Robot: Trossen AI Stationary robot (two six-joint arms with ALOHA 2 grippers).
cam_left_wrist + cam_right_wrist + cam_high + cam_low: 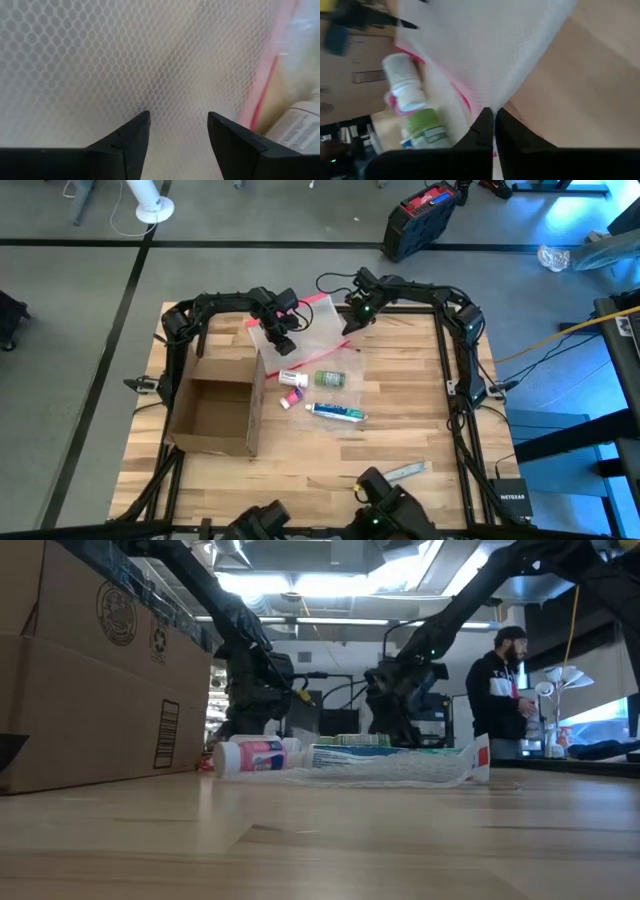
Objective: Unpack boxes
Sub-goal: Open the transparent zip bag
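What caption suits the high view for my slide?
Both end effectors, left and right, at the clear pouch; open box beside unpacked toiletries.

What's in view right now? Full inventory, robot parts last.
cardboard box: 1, brown, open top, left side of the table.
clear pouch: 1, clear mesh-textured plastic with pink-red edge, far middle of the table, between both arms.
white and pink bottles: 2, one white, one small and pink with white cap, lying right of the box.
green bottle: 1, green and white, lying beside the white bottle.
tube: 1, white and blue-green, lying nearer than the bottles.
black and red case: 1, on the floor beyond the table.
person: 1, dark top, standing in the room behind.
left pincer: open, at the pouch.
right pincer: shut on the pouch's edge.
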